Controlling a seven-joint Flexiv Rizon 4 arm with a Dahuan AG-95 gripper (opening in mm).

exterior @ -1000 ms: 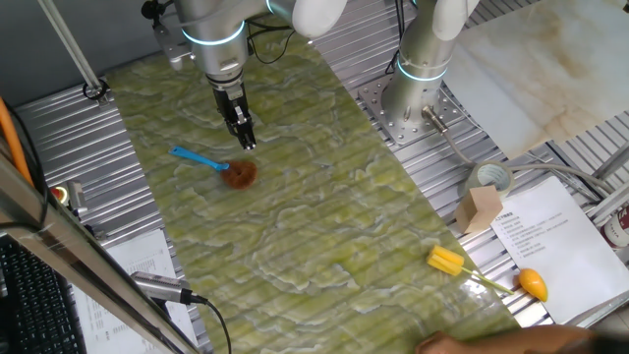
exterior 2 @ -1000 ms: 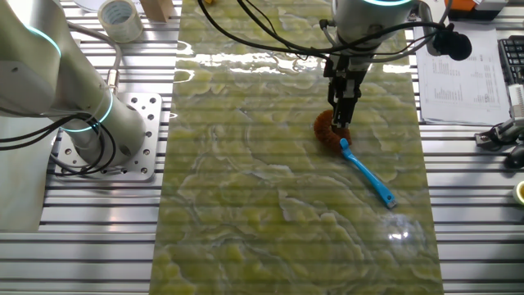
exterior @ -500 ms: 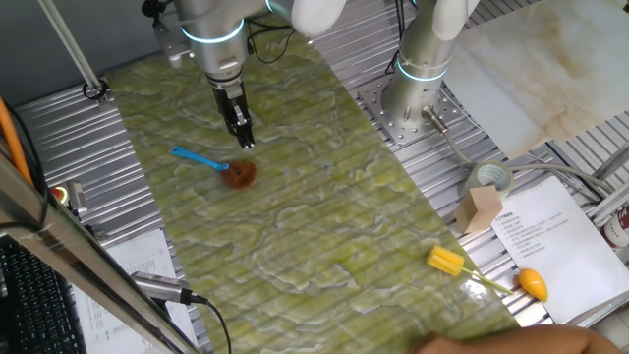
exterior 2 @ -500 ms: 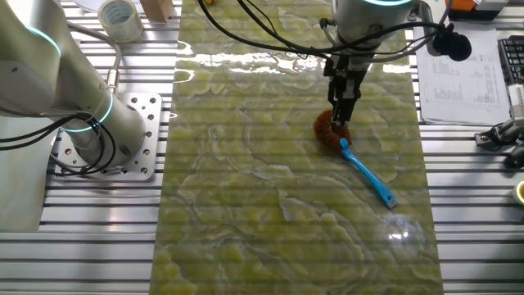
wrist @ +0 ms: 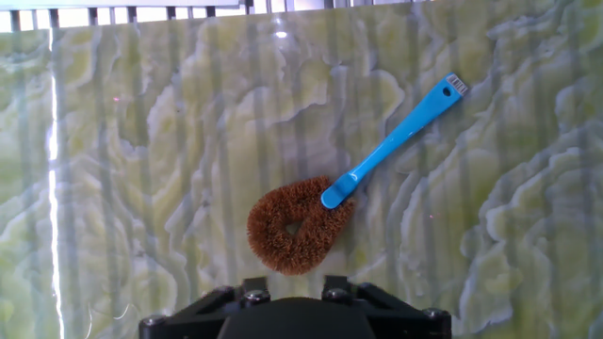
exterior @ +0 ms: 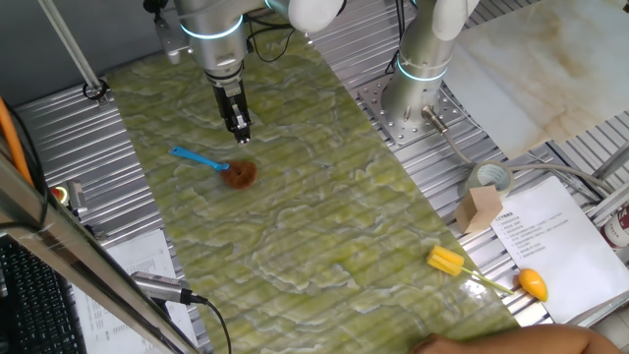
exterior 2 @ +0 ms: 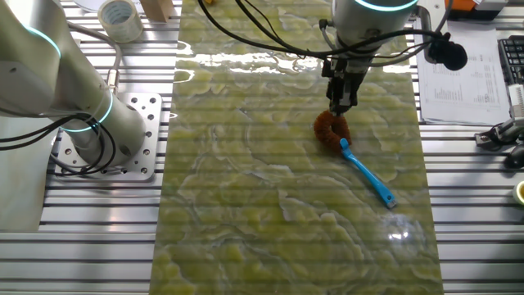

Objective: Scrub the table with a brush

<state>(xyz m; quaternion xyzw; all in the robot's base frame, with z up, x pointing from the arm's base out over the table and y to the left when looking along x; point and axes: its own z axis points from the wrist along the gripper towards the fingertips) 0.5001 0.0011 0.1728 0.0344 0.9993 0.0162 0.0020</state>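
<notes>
Arm reaches down, wrist vertical; gripper (exterior: pixel 239 134) points straight down, fingers about half open, holding nothing.

Beyond my workspace: a yellow-headed tool (exterior: pixel 447 261) with an orange end is lying near printed sheets (exterior: pixel 546 232); a tape roll (exterior: pixel 488 179) is sitting beside a wooden block (exterior: pixel 479 208); a white marble slab (exterior: pixel 536 59) is lying further off.

The brush (wrist: pixel 300 229) lies flat on the table (wrist: pixel 141 169), directly below the jaws of the gripper (exterior: pixel 239 135) (clear of them). Its handle angles away to one side.
</notes>
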